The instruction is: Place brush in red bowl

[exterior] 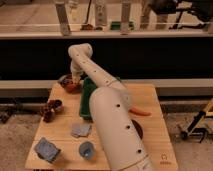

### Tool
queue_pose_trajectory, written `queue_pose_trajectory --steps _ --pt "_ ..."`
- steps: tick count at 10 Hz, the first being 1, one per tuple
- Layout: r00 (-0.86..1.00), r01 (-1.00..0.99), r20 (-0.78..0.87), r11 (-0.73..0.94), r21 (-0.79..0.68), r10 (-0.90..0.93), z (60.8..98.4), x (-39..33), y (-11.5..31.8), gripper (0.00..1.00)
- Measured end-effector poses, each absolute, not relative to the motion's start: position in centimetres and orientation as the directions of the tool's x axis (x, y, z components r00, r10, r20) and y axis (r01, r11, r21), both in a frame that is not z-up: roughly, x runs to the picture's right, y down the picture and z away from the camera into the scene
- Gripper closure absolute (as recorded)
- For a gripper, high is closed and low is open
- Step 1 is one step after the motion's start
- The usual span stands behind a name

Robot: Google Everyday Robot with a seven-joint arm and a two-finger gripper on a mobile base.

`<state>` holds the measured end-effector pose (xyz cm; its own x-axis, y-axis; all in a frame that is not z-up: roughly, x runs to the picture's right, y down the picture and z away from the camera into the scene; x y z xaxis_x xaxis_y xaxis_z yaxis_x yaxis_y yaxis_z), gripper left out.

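Observation:
The red bowl (68, 85) sits at the far left corner of the wooden table (60, 125), just left of the green tray (87, 100). My gripper (75, 79) hangs down from the white arm (107, 110) right over the bowl's right rim. The arm reaches from the bottom of the view up to a bend and back down to the bowl. I cannot make out the brush; it is hidden at the gripper or in the bowl.
A lumpy dark red-brown cluster lies left of the tray. A grey cloth (81, 130), a blue cup (86, 150) and a blue-grey sponge (46, 149) lie at the front left. An orange item (140, 112) and a dark disc (136, 129) lie right of the arm.

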<state>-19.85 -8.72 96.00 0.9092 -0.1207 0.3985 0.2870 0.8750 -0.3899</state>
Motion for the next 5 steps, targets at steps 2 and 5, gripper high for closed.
queue_pose_trajectory --steps 2,5 --pt "0.905 0.303 0.404 0.871 -0.386 -0.135 95.92 -20.02 -8.67 0.20" --pt "0.909 0.280 0.401 0.877 -0.391 -0.111 95.93 -20.00 -8.89 0.20"
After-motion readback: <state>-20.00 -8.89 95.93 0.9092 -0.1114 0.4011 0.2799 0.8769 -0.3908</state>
